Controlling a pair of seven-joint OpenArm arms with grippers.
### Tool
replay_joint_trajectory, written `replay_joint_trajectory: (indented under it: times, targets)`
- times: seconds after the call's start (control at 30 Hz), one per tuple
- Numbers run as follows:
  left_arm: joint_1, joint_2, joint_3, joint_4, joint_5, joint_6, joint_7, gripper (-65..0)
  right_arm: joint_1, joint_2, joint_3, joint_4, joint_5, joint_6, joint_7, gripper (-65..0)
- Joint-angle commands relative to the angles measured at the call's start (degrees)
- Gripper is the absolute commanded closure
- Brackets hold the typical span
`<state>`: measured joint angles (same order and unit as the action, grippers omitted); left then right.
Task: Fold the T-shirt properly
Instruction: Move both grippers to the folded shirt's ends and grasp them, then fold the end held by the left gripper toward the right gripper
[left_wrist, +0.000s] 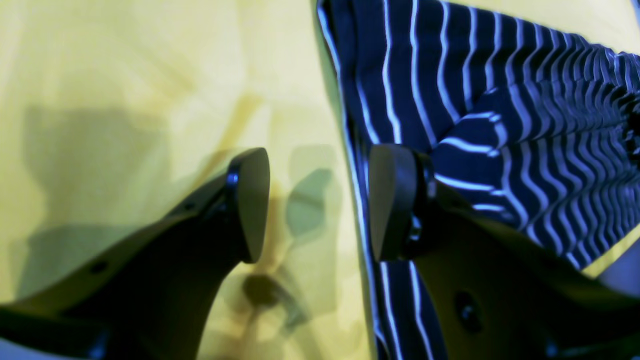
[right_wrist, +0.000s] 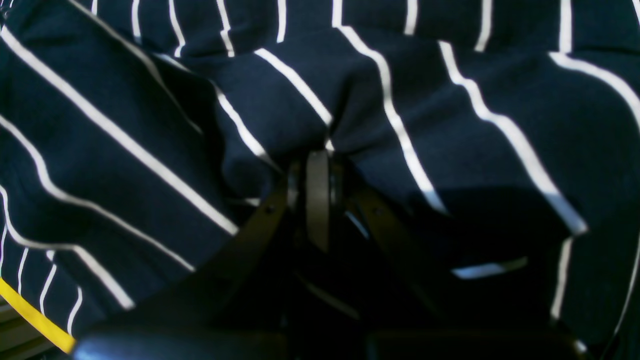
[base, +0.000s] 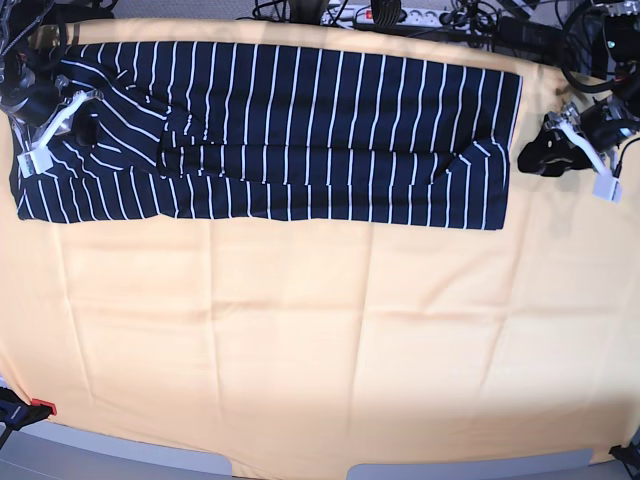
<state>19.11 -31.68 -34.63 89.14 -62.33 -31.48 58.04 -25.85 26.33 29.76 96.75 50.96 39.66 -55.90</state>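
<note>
**One End Pinched, the Other Waiting**

The dark navy, white-pinstriped cloth T-shirt (base: 300, 140) lies as a long folded band across the far part of the yellow-covered desk (base: 320, 340). The right claw (right_wrist: 318, 165) is clenched on a bunch of its fabric. The left claw (left_wrist: 317, 202) is released, its jaws straddling the shirt's side edge, one over bare cloth. It likely should nudge further onto the hem, pinch all layers, then lift level with its partner.

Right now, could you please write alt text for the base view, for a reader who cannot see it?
A navy pinstriped T-shirt, folded into a long band, lies across the far side of a table under a yellow cloth. The right gripper is shut on one end; the left gripper, open, sits beside the other.
</note>
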Motion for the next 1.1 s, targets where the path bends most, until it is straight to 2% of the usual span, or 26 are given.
replay_joint_trajectory:
  times: [0.0, 0.23, 0.43, 0.6, 0.73, 0.8, 0.93, 1.07]
  targets:
    - [0.3, -0.7, -0.6, 0.7, -1.1, -0.2, -1.5, -33.2, 0.0, 1.0, 0.2, 0.6, -0.2, 0.3, 0.2, 0.0]
    - [0.4, 1.0, 0.6, 0.7, 0.8, -0.2, -3.0, -33.2, 0.1, 1.2, 0.2, 0.7, -0.2, 0.3, 0.2, 0.0]
    - [0.3, 1.1, 9.1, 0.7, 0.0, -0.7, -4.1, -33.2, 0.1, 1.2, 0.2, 0.7, -0.2, 0.3, 0.2, 0.0]
    - [0.3, 3.3, 12.9, 0.7, -0.1, -0.6, -3.2, -33.2, 0.1, 1.2, 0.2, 0.7, -0.2, 0.3, 0.2, 0.0]
    - [0.2, 4.9, 12.9, 0.7, -3.5, -1.6, -2.1, -32.9, 0.1, 1.2, 0.2, 0.7, -0.2, 0.3, 0.2, 0.0]
    - [0.2, 5.0, 12.9, 0.7, -4.5, -2.8, -2.1, -27.1, 0.1, 1.2, 0.2, 0.7, -0.2, 0.3, 0.2, 0.0]
    - [0.2, 5.0, 12.7, 0.7, -3.5, -2.8, -2.4, -0.9, 0.1, 1.2, 0.2, 0.7, 0.3, 0.3, -0.5, 0.0]
    - [-0.1, 4.7, 12.4, 0.7, -1.2, -2.8, -4.2, 0.0, 0.2, 1.2, 0.2, 1.7, 3.6, 0.3, -0.5, 0.0]
